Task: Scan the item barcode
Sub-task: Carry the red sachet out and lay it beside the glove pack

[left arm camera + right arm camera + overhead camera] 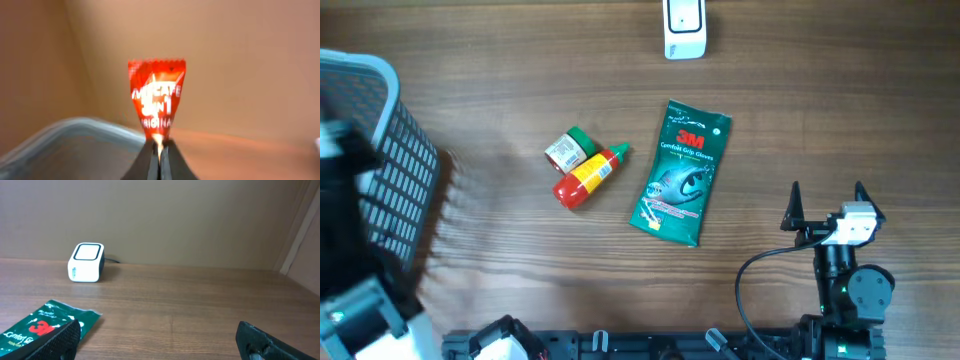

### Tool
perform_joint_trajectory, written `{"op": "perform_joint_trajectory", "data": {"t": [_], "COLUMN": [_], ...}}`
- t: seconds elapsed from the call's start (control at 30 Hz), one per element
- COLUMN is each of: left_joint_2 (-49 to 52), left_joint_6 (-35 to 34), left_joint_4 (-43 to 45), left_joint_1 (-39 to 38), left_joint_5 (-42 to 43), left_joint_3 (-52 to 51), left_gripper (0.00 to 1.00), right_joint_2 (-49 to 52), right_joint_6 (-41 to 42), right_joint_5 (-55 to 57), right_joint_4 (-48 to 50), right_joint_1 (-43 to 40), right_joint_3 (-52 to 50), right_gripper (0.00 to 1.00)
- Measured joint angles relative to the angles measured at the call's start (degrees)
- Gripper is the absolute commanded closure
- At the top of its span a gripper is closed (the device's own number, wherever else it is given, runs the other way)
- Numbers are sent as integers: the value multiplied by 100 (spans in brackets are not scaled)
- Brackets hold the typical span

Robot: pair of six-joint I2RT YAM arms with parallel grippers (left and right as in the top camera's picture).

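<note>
The left fingers [159,161] pinch a red sachet [157,95] upright above them (print blurred), while the right fingers [794,208] stand spread.

Table [500,80]: everything below rests on it, except the sachet and the right gripper.
Scanner [684,28]: far edge, about centre.
Pack [681,173]: mid-table, in front of the scanner and well apart from it.
Bottle [588,176]: lying tilted, just left of the pack.
Jar [570,150]: against the bottle's far-left side.
Basket [380,150]: left edge, well apart from those 3 items.
Right gripper [827,205]: near edge, right of the pack, not touching it.
Sachet [157,100]: upright, lower end pinched in the left gripper [159,150].
</note>
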Motion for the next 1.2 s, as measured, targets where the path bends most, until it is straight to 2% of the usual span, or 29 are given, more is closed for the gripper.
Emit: {"op": "perform_joint_trajectory", "data": {"t": [0.07,0.13,0.2,0.3,0.43,0.47,0.5,0.53,0.57,0.63,0.73,0.8,0.9,0.97,1.03,1.1,1.2], "left_joint_2": [28,282,975,2297,3958,4262,4618,4784,4835,4841,4784,4444,3392,2234,1399,708,354], "left_joint_6": [-216,-391,-538,-828,-1674,-1895,-2199,-2398,-2549,-2767,-2889,-2846,-2203,-1150,-555,-133,166], "left_joint_4": [-730,-1058,-1169,-553,140,227,186,151,140,155,149,146,212,643,708,682,581], "left_joint_1": [-1309,-2304,-3821,-5209,-6057,-6157,-6220,-6227,-6227,-6227,-6227,-6227,-6227,-6203,-5965,-5342,-4367], "left_joint_5": [-46,-350,-789,-1165,-1545,-1639,-1735,-1790,-1832,-1869,-1899,-2243,-3235,-4533,-5484,-6568,-8083], "left_joint_3": [2,0,-7,-9,-20,-17,-24,-33,-35,-35,-35,-35,57,273,457,546,557], "left_gripper": [96,96,96,96,96,96,90,56,51,29,26,23,9,7,5,2,0], "right_joint_2": [9,9,9,13,20,20,20,20,20,20,20,20,20,20,20,20,20], "right_joint_6": [0,0,0,0,0,0,0,0,0,0,0,0,0,0,0,0,0], "right_joint_5": [0,0,2,-2,-2,-2,-2,0,0,-2,0,0,0,0,0,-2,0], "right_joint_4": [-4,-7,-7,-7,-7,-4,-4,-7,-7,-4,-4,-7,-4,-7,-7,-4,-7], "right_joint_1": [0,0,4,-4,-7,-7,-7,-7,-7,-7,-7,-7,-7,-7,-7,-7,-7], "right_joint_3": [0,0,0,-2,0,0,0,0,0,0,0,0,0,0,0,0,0], "right_gripper": [0,0,1,0,0,0,0,0,0,0,0,0,0,0,0,0,0]}}
